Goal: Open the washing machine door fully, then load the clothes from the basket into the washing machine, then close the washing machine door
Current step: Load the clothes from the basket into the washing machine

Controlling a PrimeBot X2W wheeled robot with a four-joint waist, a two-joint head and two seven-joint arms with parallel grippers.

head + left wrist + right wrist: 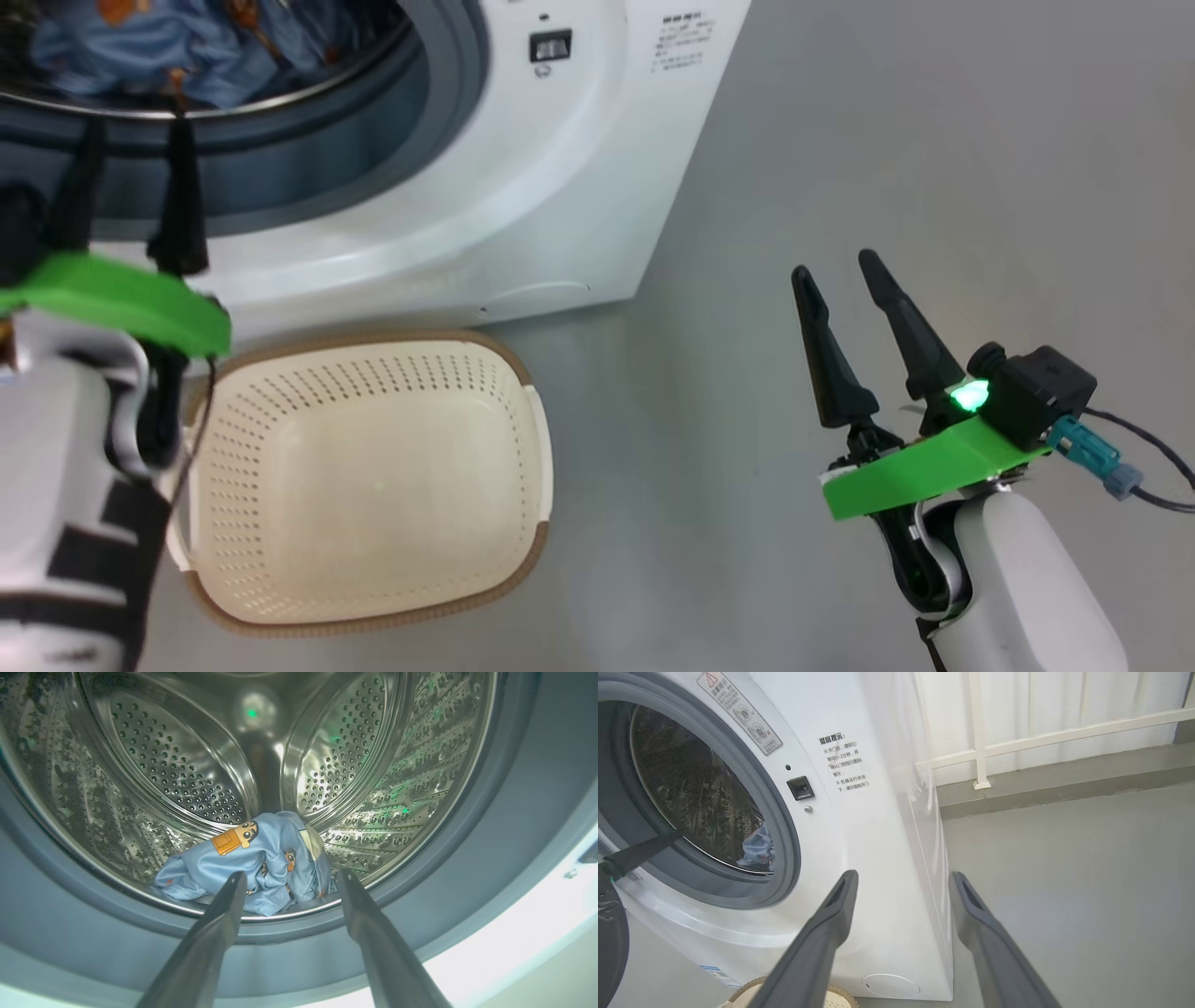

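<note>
Light-blue printed fabric clothes [252, 868] lie at the near lip of the perforated steel drum [177, 765] in the white washing machine [579, 187]; the cream perforated plastic basket [373, 392] holds nothing. Your left claw [290, 877] hangs wide open, empty, at the drum mouth; your right claw [835, 263], likewise open and empty, over the grey floor [747, 140] at right. Closing the door now could pinch cloth against the grey rubber gasket [514, 812] or hit the left claw

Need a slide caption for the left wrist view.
Left gripper open at the washing machine mouth; light-blue clothes lie at the front of the steel drum.
</note>
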